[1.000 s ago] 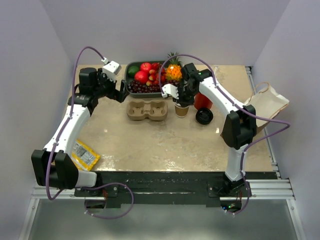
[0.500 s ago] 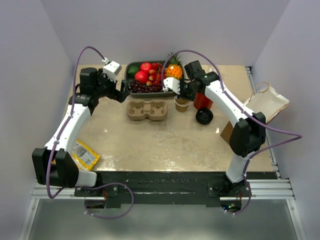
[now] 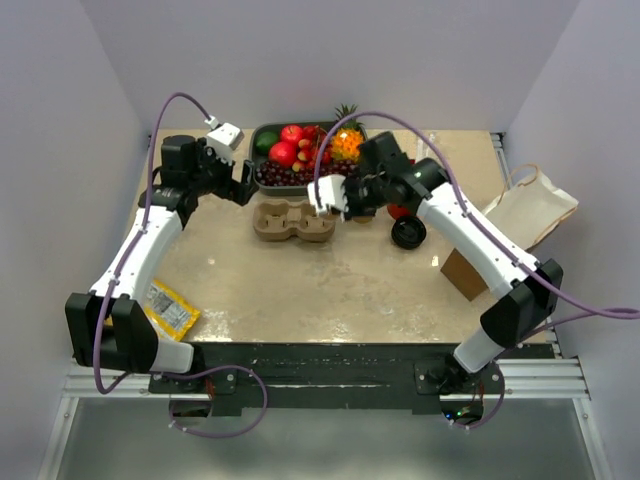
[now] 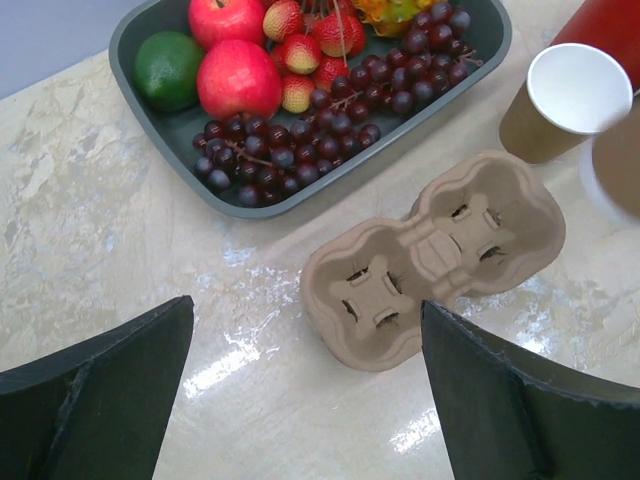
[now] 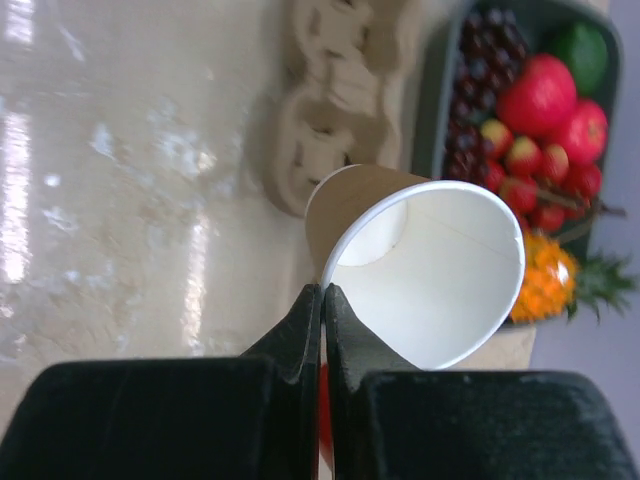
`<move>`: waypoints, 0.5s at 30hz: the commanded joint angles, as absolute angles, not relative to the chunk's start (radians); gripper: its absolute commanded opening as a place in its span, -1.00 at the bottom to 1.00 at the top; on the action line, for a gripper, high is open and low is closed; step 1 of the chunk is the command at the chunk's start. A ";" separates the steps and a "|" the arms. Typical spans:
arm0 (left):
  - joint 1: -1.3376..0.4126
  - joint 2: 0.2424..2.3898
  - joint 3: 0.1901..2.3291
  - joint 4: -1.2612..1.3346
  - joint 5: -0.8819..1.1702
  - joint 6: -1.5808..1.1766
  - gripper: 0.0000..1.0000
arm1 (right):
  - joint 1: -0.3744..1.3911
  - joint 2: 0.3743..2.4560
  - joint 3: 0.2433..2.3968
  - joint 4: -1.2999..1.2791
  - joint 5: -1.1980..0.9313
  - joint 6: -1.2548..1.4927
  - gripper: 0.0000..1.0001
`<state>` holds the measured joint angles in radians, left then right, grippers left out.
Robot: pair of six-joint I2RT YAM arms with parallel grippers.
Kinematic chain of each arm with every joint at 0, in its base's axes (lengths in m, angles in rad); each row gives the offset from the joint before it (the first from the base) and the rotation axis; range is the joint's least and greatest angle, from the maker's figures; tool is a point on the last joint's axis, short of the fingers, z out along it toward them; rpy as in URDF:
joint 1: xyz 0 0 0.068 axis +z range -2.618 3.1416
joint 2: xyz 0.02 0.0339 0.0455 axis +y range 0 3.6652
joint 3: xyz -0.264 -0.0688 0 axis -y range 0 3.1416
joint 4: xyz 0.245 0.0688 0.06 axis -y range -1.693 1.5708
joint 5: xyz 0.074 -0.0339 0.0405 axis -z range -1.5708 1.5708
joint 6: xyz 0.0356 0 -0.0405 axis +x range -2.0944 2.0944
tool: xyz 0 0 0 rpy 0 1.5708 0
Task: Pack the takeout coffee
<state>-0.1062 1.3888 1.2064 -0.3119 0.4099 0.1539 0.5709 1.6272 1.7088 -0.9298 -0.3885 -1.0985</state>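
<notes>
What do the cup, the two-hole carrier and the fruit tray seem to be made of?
Cup: likely paper; matte brown wall, smooth white inside, thin rolled rim. Carrier: moulded pulp, apparently; tan, dull, rough-edged cutouts. Tray: probably plastic; smooth dark grey, slight sheen.

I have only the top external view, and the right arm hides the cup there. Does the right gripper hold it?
Observer: Yes. The right wrist view shows the right gripper shut on the rim wall of the paper cup.
Operator: Is a lid on it?
Observer: No. Its mouth is open, and nothing shows in the cream-white inside.
Operator: And the left gripper?
Observer: The left wrist view shows the left gripper open and empty, facing the cup carrier.
</notes>
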 commanded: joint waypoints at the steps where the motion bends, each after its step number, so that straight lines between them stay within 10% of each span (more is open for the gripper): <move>1: -0.114 1.393 1.261 -0.302 0.339 0.166 0.99 | 0.695 1.566 1.585 -0.959 -0.451 -1.192 -1.00; 15: -0.104 1.462 1.387 -0.279 0.210 0.017 0.99 | 0.917 1.598 1.393 -0.848 -0.453 -1.186 -1.00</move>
<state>-0.1070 1.4727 1.3338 -0.3267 0.2455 0.0673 0.8909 1.5867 1.4147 -0.9146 -0.4198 -1.1881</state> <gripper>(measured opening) 0.992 0.014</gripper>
